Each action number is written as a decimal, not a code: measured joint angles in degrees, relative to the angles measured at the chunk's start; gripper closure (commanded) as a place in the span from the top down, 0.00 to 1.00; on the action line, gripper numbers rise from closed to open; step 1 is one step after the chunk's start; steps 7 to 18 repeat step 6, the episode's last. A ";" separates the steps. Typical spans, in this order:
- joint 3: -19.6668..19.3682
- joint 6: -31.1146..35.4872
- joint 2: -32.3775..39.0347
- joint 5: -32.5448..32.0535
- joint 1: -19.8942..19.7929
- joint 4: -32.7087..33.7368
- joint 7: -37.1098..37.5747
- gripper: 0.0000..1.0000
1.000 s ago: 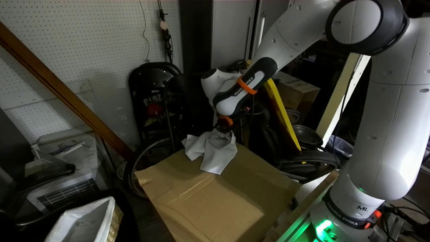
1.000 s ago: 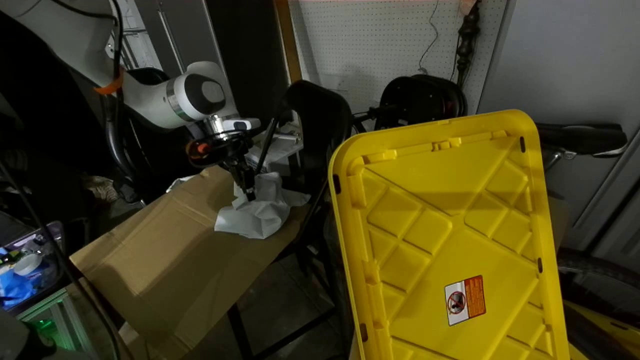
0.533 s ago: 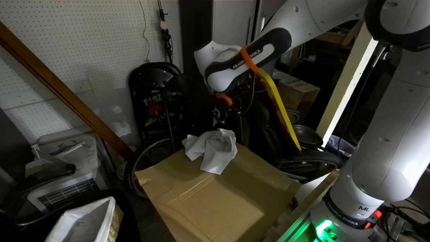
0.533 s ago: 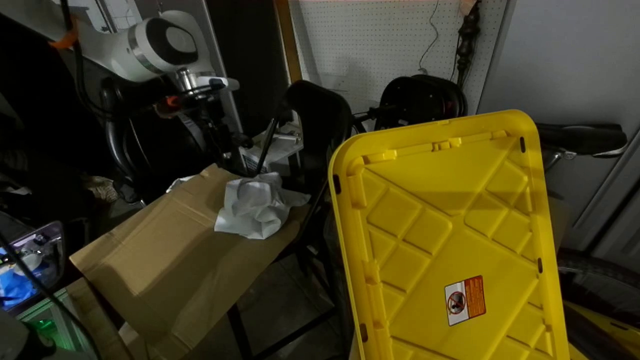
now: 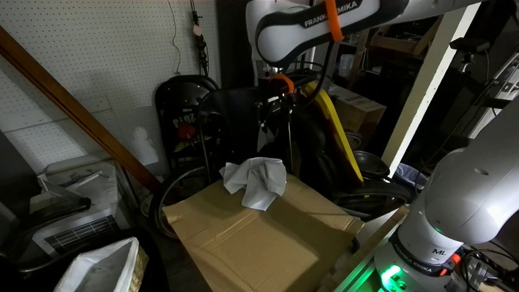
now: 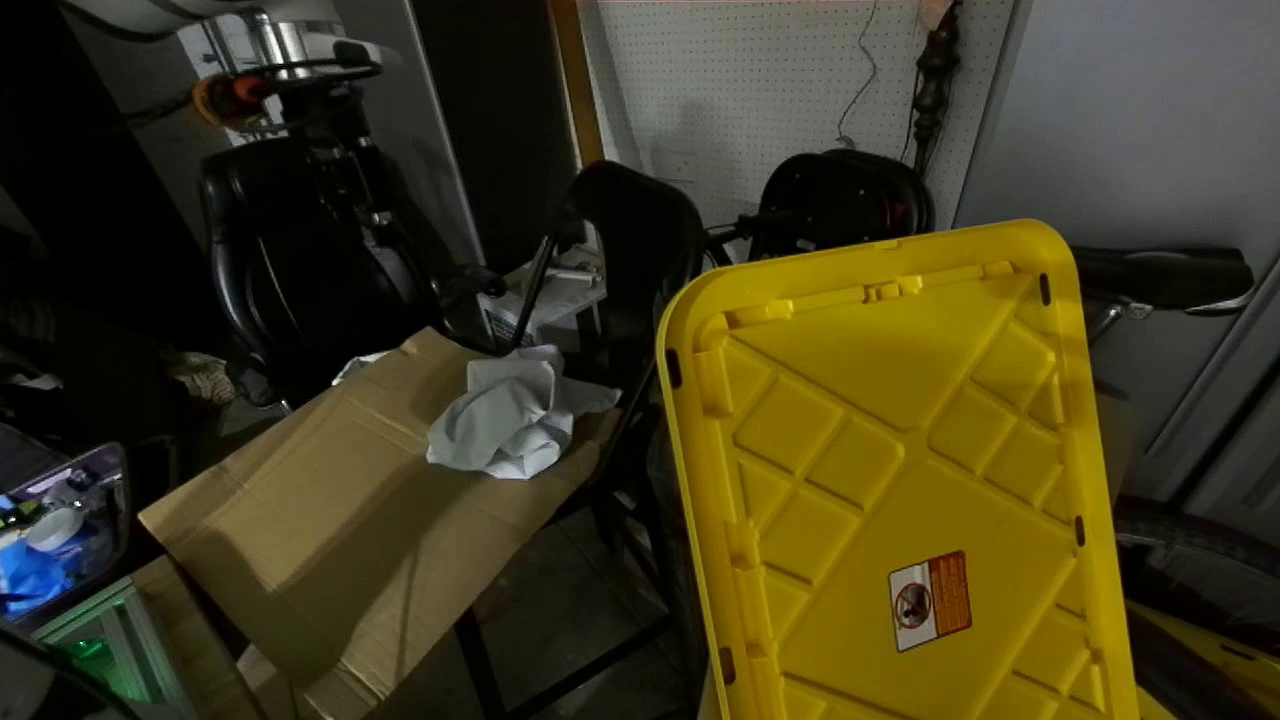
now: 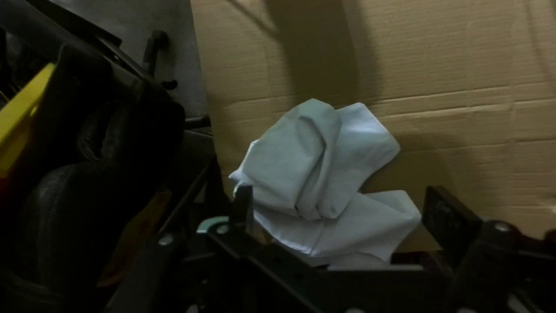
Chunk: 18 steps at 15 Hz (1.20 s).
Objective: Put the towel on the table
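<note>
- Since the earlier frames the gripper (image 7: 342, 201) has climbed farther above the table (image 5: 251, 251); the towel (image 7: 289, 167) keeps its spot, its upper folds slightly changed.
- The towel lies crumpled at a corner of the table, reaching its edge, apart from the gripper.
- In the wrist view the jaws stand wide; both exterior views leave them too dark to judge.
- The wrist view looks down on the table, a broad shadow (image 7: 323, 56) crossing it beside the towel.
- A yellow lid (image 6: 915, 400) shows its ribbed face beside the table in an exterior view.
- In an exterior view a white-lined basket (image 5: 139, 265) stands apart from the table.
</note>
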 measured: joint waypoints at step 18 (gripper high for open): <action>-2.43 0.07 -6.73 6.15 -0.57 -2.02 -14.52 1.00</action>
